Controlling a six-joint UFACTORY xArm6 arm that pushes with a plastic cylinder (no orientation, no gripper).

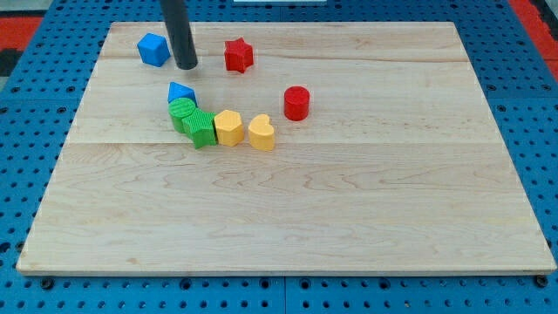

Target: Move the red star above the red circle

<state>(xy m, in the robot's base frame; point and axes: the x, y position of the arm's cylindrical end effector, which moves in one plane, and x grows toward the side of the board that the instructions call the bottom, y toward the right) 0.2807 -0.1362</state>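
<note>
My tip [186,65] rests on the board [349,218], holding nothing, between the blue cube [153,49] and the red star [238,55]. The star, spiky and upright, lies up-left of the red circle [296,103], well apart.
</note>
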